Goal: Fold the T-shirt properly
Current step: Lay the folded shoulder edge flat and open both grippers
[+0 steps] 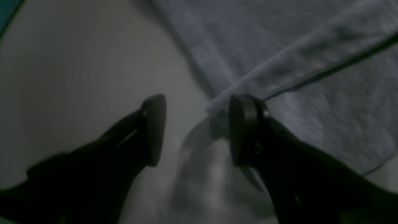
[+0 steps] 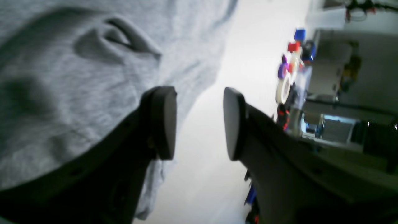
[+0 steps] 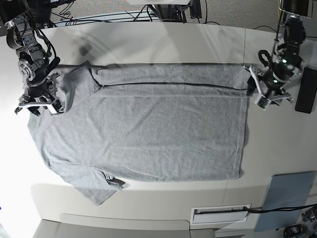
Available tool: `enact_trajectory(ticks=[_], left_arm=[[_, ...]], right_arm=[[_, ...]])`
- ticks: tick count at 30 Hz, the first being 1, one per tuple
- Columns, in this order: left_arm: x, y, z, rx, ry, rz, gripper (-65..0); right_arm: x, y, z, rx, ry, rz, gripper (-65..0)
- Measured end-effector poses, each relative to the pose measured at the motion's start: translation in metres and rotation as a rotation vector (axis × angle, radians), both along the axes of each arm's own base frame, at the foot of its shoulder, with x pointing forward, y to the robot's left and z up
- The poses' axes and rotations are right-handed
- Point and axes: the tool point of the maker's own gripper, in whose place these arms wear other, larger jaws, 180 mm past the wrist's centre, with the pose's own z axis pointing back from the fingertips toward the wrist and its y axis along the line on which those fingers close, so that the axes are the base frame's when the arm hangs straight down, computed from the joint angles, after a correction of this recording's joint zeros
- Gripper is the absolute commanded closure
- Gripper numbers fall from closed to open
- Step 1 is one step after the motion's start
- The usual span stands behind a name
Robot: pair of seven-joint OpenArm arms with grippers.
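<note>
The left gripper [image 1: 196, 130] stands with its jaws spread apart and nothing between them; through the gap the left wrist view shows bare table and the corner of a folded edge of the T-shirt [image 1: 295, 68], which lies just beyond the fingertips. In the base view this gripper [image 3: 266, 94] sits at the right edge of the garment, beside the hem end of the folded-over strip, over the table [image 3: 163, 39].

The right gripper [image 2: 199, 123] is likewise released, its two pads parted with only white tabletop showing between them. One pad [image 2: 163, 121] hangs over grey cloth, the other [image 2: 233, 123] over the bare surface, so the gripper straddles the shirt's border [image 2: 77, 93]. In the base view it [image 3: 42, 101] rests at the garment's left end, by the sleeve and shoulder area.

The T-shirt [image 3: 148, 134] lies spread flat across the middle of the table, plain grey side up, neck end toward the left edge and hem toward the right. Its far long side is folded inward in a narrow strip, marked by a dark line running along the length. A sleeve sticks out at the near left corner of the garment.

A dark flat pad [image 3: 286, 201] lies at the near right corner of the table.
</note>
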Motion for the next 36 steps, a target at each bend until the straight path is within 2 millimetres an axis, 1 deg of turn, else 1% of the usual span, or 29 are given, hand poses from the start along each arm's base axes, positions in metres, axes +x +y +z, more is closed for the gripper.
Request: enact_trajectory(ticks=[2, 4, 6, 8, 9, 10, 11, 15, 19, 22, 24, 25, 29, 31, 33, 36], left_arm=[[0.002, 0.000, 0.013, -0.099, -0.018, 0.045, -32.9], [0.000, -0.002, 0.022, -0.189, -0.024, 0.059, -29.0], [-0.009, -0.006, 0.024, -0.265, -0.015, 0.058, -21.3], [-0.019, -0.013, 0.022, -0.332, -0.006, 0.054, -11.3], [-0.024, -0.018, 0.020, -0.357, 0.002, 0.046, -6.9], [-0.029, -0.024, 0.017, -0.379, 0.010, 0.037, -3.4], [-0.034, -0.031, 0.014, -0.398, 0.019, 0.024, -1.5], [-0.046, -0.054, 0.001, -0.463, 0.047, 0.044, -0.8], [-0.044, -0.058, -0.009, -0.489, 0.043, 0.158, -0.8], [-0.043, -0.064, -0.016, -0.522, 0.046, 0.190, -0.8], [-0.045, -0.063, -0.023, -0.523, 0.057, 0.206, -0.8], [-0.046, -0.062, -0.027, -0.516, 0.068, 0.210, -0.8], [-0.044, -0.059, -0.037, -0.518, 0.083, 0.231, -0.8], [-0.041, -0.058, -0.040, -0.537, 0.079, 0.240, -0.8], [-0.040, -0.058, -0.043, -0.558, 0.079, 0.249, -0.8], [-0.043, -0.056, -0.045, -0.575, 0.077, 0.261, -0.8]], right_arm=[[-0.001, -0.003, 0.002, 0.004, -0.024, -0.026, -23.8], [-0.005, -0.007, 0.001, 0.015, -0.037, -0.067, -15.9], [-0.010, -0.009, -0.001, 0.051, -0.069, -0.123, -7.9], [-0.015, -0.010, -0.005, 0.104, -0.093, -0.186, -1.7], [-0.018, -0.011, -0.006, 0.123, -0.107, -0.217, 0.0], [-0.022, -0.014, -0.007, 0.144, -0.121, -0.252, 0.0], [-0.025, -0.017, -0.009, 0.171, -0.126, -0.285, 0.0], [-0.035, -0.028, -0.013, 0.285, -0.155, -0.413, 0.0], [-0.040, -0.020, -0.025, 0.429, -0.096, -0.434, 0.0], [-0.041, -0.020, -0.025, 0.471, -0.092, -0.441, 0.0], [-0.039, -0.023, -0.025, 0.472, -0.104, -0.440, 0.0], [-0.040, -0.024, -0.029, 0.473, -0.097, -0.439, 0.0], [-0.056, -0.028, -0.062, 0.510, 0.007, -0.458, 0.0], [-0.061, -0.033, -0.074, 0.510, 0.037, -0.485, 0.0], [-0.060, -0.035, -0.076, 0.510, 0.041, -0.496, 0.0], [-0.065, -0.035, -0.079, 0.483, 0.077, -0.485, 0.0]])
